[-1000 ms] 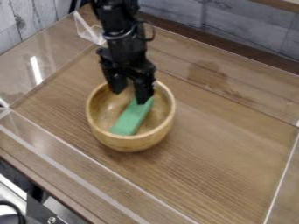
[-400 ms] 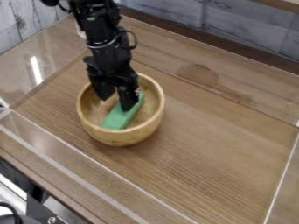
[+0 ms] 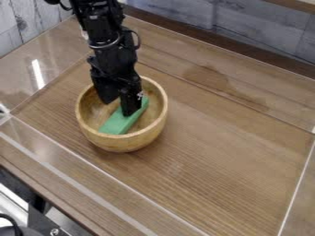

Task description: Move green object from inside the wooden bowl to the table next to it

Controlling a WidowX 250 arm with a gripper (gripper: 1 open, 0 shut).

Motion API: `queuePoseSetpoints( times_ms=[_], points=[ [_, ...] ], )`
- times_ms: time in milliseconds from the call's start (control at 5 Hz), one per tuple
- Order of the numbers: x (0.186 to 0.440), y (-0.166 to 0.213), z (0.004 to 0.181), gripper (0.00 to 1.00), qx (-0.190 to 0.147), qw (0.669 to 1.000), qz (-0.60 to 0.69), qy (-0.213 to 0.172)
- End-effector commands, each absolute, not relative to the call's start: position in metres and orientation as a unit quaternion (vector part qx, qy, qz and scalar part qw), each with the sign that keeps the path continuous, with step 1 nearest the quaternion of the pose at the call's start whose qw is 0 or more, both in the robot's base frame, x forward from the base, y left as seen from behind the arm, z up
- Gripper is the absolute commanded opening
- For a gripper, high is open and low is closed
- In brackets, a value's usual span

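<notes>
The wooden bowl (image 3: 113,142) sits on the table (image 3: 227,138), left of centre. The green object (image 3: 118,123) lies inside it, leaning on the bowl's far right wall. My black gripper (image 3: 121,98) reaches down into the bowl from above, over the block's upper end. Its fingers (image 3: 109,92) stand apart, so it is open. The fingertips are low in the bowl, beside the block's top end, which they partly hide. I cannot tell whether they touch the block.
Clear acrylic walls (image 3: 37,69) border the table on the left, front and right. Bare wood stretches to the right of the bowl and in front of it. A dark table edge (image 3: 37,207) runs along the lower left.
The gripper has moved left and slightly down, and the bowl with the green block has slid left with it. The fingers stay spread.
</notes>
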State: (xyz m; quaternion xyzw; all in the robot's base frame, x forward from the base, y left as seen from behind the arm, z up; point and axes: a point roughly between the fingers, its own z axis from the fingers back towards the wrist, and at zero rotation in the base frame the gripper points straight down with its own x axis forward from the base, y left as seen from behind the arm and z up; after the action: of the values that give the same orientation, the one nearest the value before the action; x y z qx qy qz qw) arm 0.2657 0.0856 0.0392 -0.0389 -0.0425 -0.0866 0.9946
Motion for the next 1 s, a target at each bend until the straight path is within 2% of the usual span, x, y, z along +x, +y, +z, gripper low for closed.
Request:
queuePoseSetpoints(
  times_ms=[0,400,800],
  points=[
    [0.269,0.088,0.033,1.0,-0.036,0.992,-0.11,-0.047],
    [0.266,0.091,0.012,1.0,-0.041,0.988,-0.142,-0.038],
    [0.273,0.076,0.012,1.0,-0.046,0.988,-0.143,-0.03]
  ],
)
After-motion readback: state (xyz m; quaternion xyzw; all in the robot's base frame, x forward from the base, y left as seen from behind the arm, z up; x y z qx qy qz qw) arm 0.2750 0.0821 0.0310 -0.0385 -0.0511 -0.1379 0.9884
